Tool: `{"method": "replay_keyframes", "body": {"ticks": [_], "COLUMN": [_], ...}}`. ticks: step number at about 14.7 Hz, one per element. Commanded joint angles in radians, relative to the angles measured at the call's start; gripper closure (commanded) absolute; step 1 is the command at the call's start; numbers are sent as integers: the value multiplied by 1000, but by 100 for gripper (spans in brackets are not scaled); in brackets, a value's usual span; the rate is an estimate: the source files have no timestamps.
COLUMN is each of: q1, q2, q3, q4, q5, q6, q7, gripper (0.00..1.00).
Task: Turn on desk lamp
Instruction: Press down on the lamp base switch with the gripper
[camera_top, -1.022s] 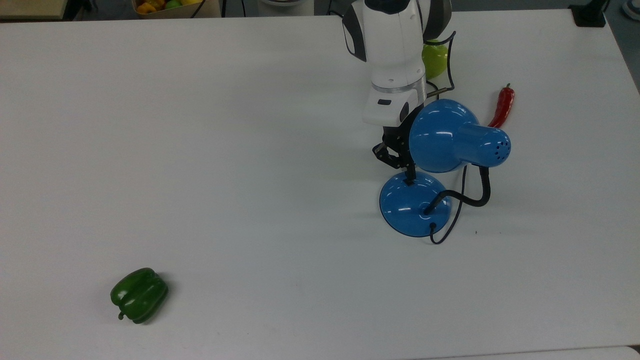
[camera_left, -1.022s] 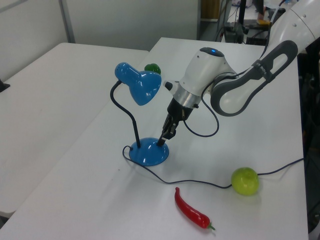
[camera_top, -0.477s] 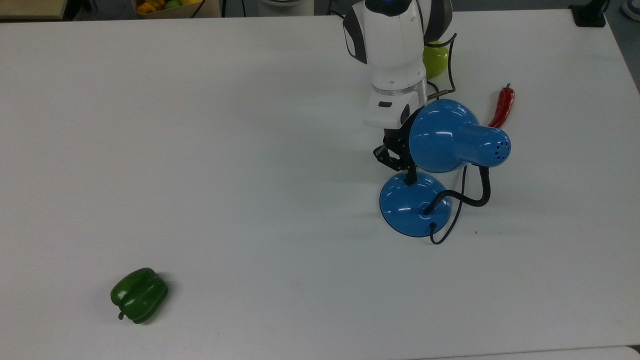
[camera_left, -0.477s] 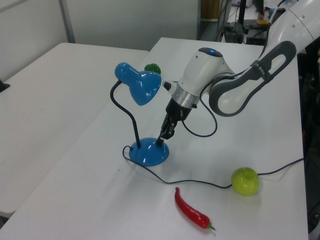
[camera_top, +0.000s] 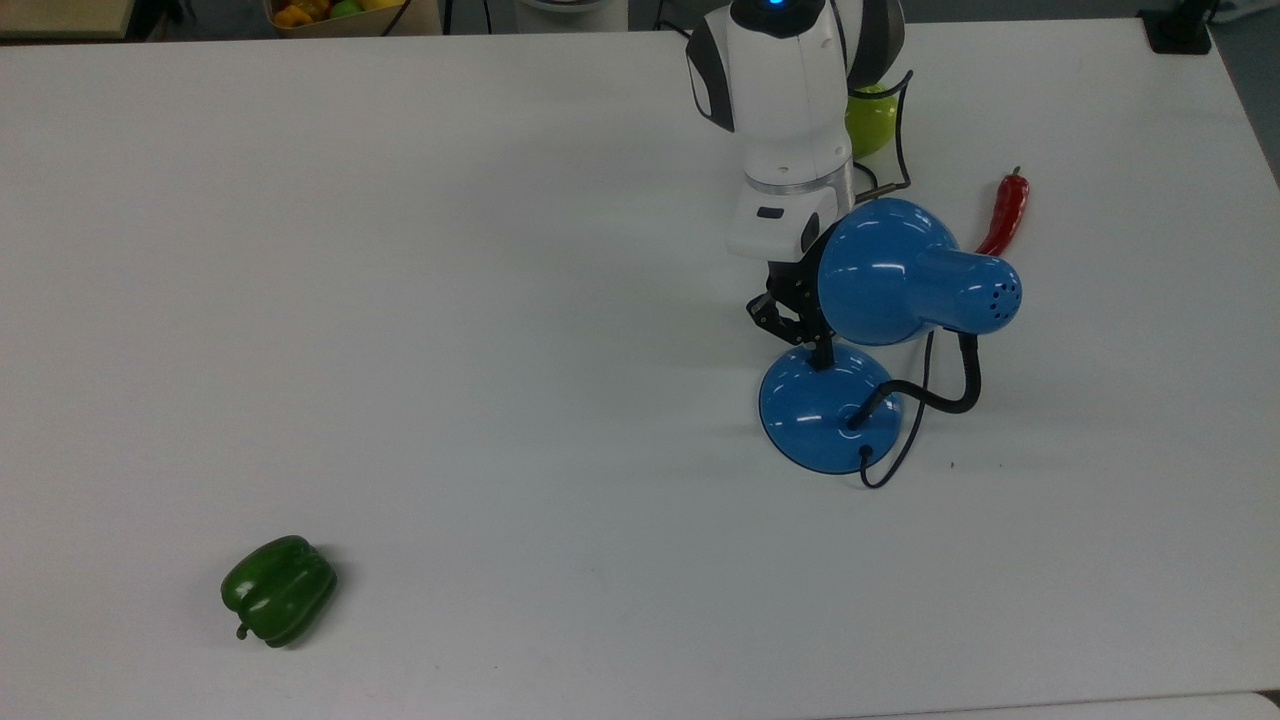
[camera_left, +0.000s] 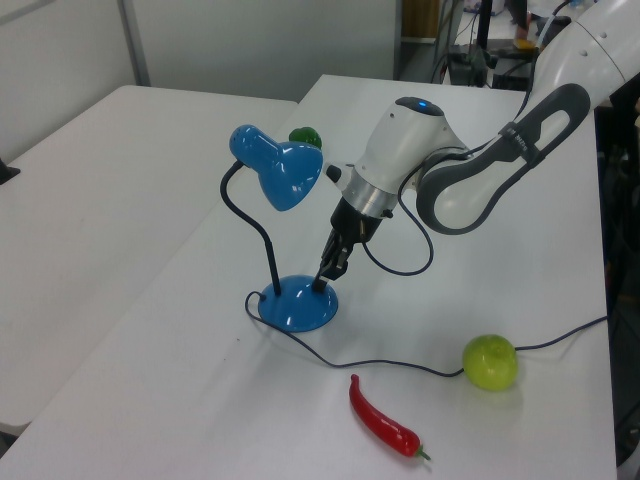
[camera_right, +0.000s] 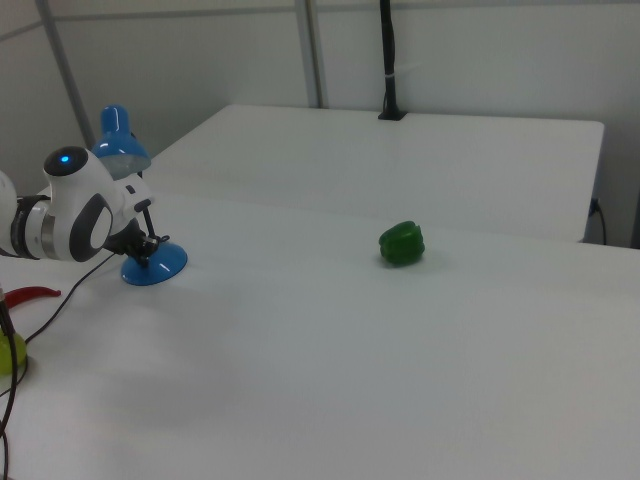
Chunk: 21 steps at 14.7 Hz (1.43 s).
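White counter (camera_top: 400, 300) fills the top view. On it stands the desk lamp (camera_top: 880, 330), glossy blue with a bell-shaped shade, a black bendy neck and a round domed base, toward the top view's right. The white robot arm reaches down from the far edge, and its black tool (camera_top: 822, 358) rests its tip on the upper rim of the lamp's base, partly hidden under the shade. Compared with a second ago the arm has crept only slightly and the tip sits on the same spot, which suggests it is pressing at the switch. No glow shows from the shade, so the lamp looks unlit so far. A yellow-green apple (camera_top: 868, 118) and a long red chili pepper (camera_top: 1004, 212) lie behind the lamp; a dark green bell pepper (camera_top: 278, 590) sits well apart at the top view's lower left.

From the left view, the tool (camera_left: 322, 283) slants down onto the base, its fingers drawn together into one narrow tip. The black cord (camera_left: 400, 367) trails across the counter toward the apple.

From the right view, the lamp stands at the far left, the arm just beside it, the bell pepper near the middle.
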Motion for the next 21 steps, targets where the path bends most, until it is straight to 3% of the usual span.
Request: {"method": "replay_keyframes", "body": {"ticks": [1,21], "q1": [8,8], "q2": [24,41], "q3": [-6,-7], "q4": [13,25], "q5": [-14,-22], "q6": [23,60], "q7": [20,18], "gripper": [100,100]}}
